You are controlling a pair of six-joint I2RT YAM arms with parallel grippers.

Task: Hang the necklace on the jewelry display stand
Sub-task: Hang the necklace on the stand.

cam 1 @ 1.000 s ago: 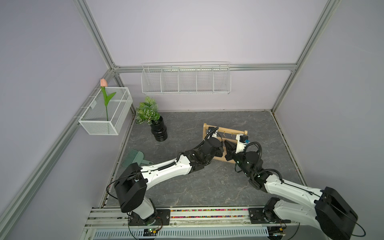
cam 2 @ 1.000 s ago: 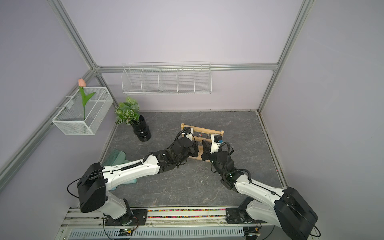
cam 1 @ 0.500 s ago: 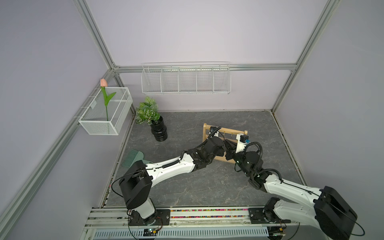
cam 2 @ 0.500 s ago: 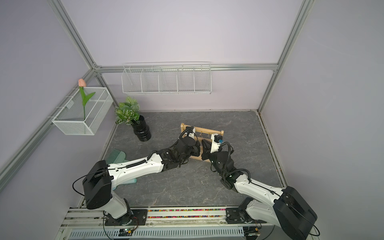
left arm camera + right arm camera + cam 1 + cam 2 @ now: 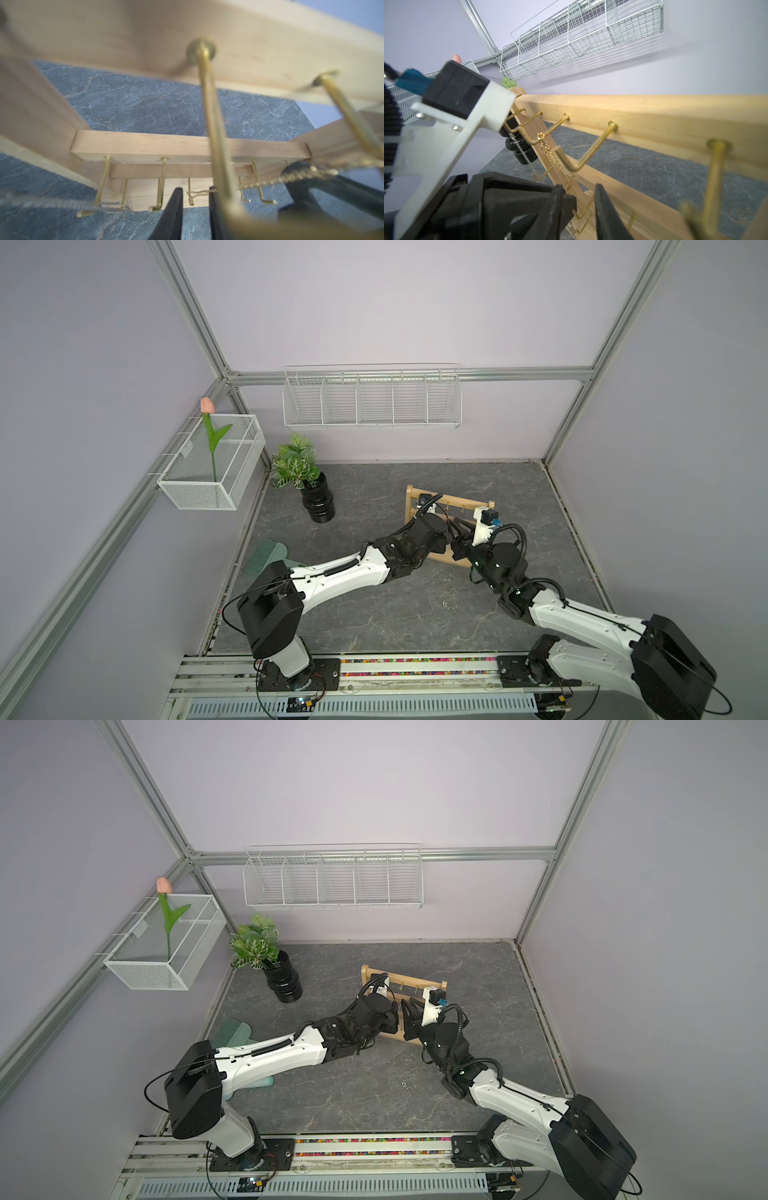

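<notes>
The jewelry display stand (image 5: 453,502) (image 5: 415,981) is a light wooden rack with gold hooks, standing mid-table. Both arms meet at its near face. The necklace is a thin gold chain (image 5: 550,153); its ring sits on a hook of the top crossbar and the chain hangs down from there. In the left wrist view the chain (image 5: 291,176) stretches sideways past a blurred near hook. My left gripper (image 5: 195,190) (image 5: 451,533) is open, with a gap between its black fingers. My right gripper (image 5: 578,187) (image 5: 409,1011) is open too, with the chain running close by one finger.
A silver chain (image 5: 521,149) hangs from another hook. A potted plant (image 5: 316,497) stands at the back left and a green brush (image 5: 266,556) lies by the left edge. White wire baskets (image 5: 372,400) (image 5: 212,464) hang on the walls. A small shiny bit (image 5: 445,603) lies on the table.
Both grippers' jaws have parted from shut to open. The left arm has shifted only slightly right at the stand; the right arm has barely moved.
</notes>
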